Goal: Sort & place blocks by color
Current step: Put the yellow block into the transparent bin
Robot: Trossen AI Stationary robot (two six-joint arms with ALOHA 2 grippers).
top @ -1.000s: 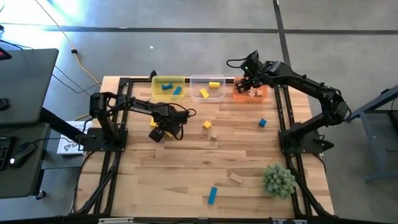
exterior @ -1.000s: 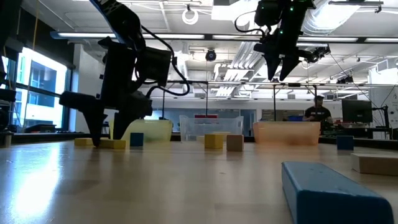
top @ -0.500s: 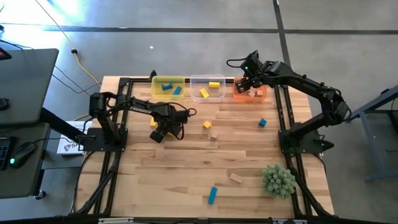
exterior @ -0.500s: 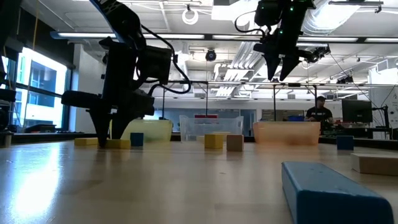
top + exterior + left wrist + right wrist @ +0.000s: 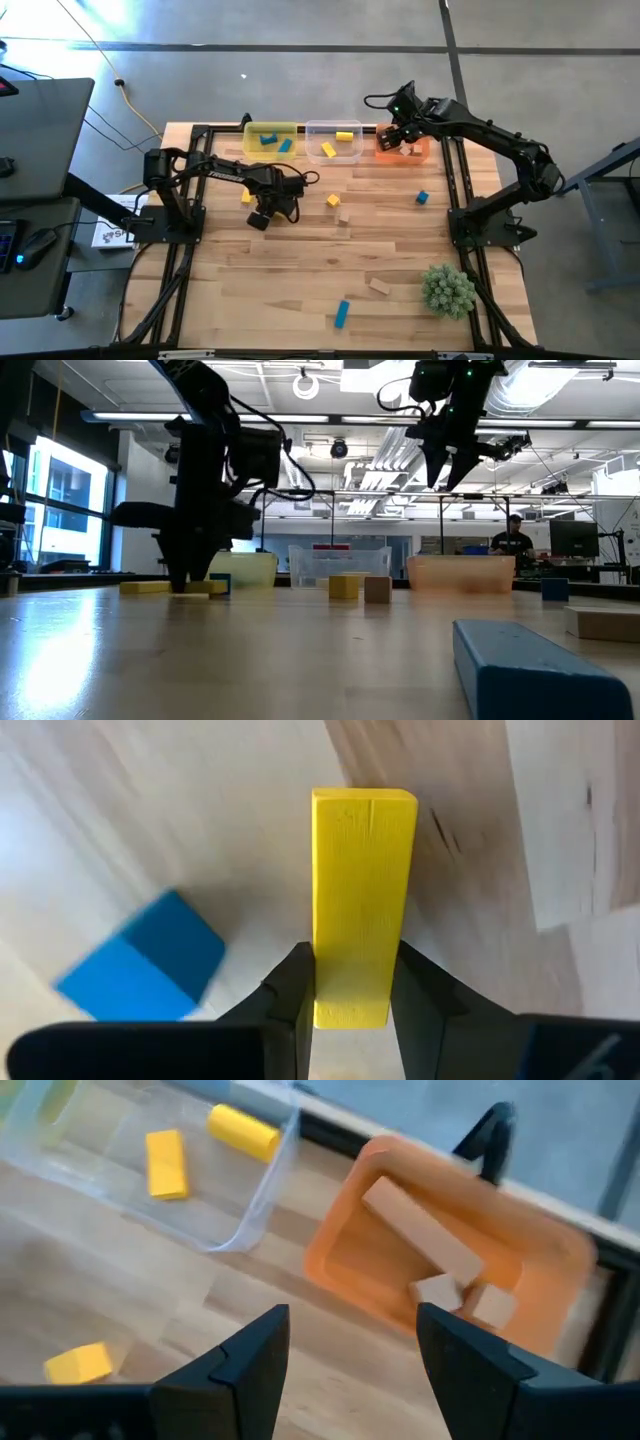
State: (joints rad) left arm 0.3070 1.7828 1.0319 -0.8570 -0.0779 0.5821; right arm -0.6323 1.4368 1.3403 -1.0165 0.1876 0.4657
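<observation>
Left wrist view: left claw [image 5: 350, 982] newly around yellow bar [image 5: 361, 900]

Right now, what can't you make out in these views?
- Yellow bar in the left gripper, left wrist view: gripped sides hidden behind the fingers.
- Blue cube, same view: blurred.
- Yellow bar, high view: hidden under the left gripper.

You see a bright yellow wooden bar [image 5: 362, 900] beside a blue wooden cube [image 5: 145, 960] on the pale wood-grain table [image 5: 300, 270]; tan wooden blocks [image 5: 440, 1255] fill the translucent orange bin [image 5: 345, 1230].
</observation>
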